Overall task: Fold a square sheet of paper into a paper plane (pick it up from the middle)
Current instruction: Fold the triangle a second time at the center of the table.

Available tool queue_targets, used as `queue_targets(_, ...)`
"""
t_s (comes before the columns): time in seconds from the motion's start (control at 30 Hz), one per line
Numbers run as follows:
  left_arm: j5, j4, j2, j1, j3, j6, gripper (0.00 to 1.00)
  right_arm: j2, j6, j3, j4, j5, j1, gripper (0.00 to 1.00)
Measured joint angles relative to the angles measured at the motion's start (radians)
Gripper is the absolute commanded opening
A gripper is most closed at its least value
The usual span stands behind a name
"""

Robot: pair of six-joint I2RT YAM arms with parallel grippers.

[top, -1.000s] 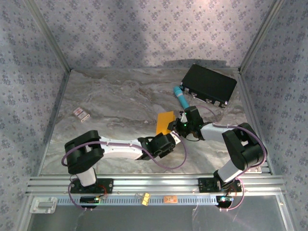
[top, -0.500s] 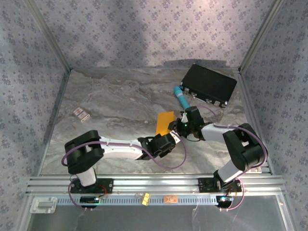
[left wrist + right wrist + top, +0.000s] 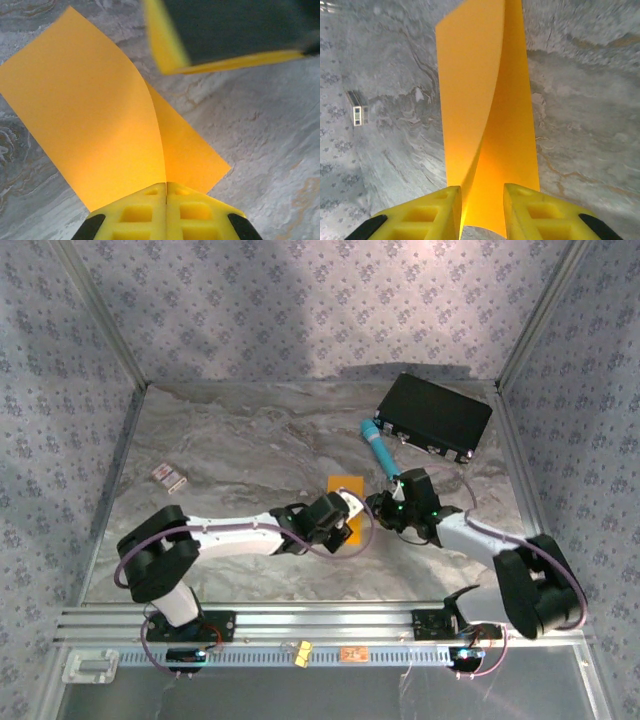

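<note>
Both hands at the half-folded square sheet of paper (image 3: 90, 115) in the middle of the table (image 3: 240, 440)

The left hand (image 3: 165, 186) has its yellow fingers pressed together, pinching the sheet's edge right where the two layers meet; from that pinch one flap rises and curves over while the other lies flat on the marbled surface. The right hand (image 3: 481, 192) comes in from the opposite side with its fingers spread, the paper's end running into the gap between them and not clamped. In the overhead view the sheet sits between the two hands, right of centre, just on the near side of the teal cylinder (image 3: 378, 448), with the black box (image 3: 433, 415) farther back and a small white-and-red card (image 3: 168, 476) well apart to the left
</note>
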Motion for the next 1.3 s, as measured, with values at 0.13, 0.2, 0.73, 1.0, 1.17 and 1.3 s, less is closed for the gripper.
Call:
queue_targets(0.13,0.149,0.006,-0.012,0.080,0.000,-0.056,0.00,-0.084,0.000,-0.024,-0.032,0.030,0.003,0.25)
queue_targets(0.2,0.223,0.006,-0.012,0.110,-0.005,-0.081,0.00,-0.095,0.000,-0.038,-0.043,0.034,0.015,0.22)
queue_targets(0.73,0.465,0.039,-0.010,0.203,-0.041,-0.176,0.05,0.027,0.046,-0.055,0.069,0.047,0.163,0.10)
queue_targets(1.0,0.501,0.055,0.004,0.222,-0.040,-0.183,0.14,0.100,0.049,-0.001,0.129,0.043,0.165,0.10)
queue_targets(1.17,0.504,0.055,0.020,0.230,-0.039,-0.183,0.15,0.111,0.049,0.000,0.138,0.039,0.165,0.10)
queue_targets(1.3,0.508,0.055,0.032,0.238,-0.032,-0.183,0.14,0.111,0.050,0.000,0.138,0.039,0.165,0.10)
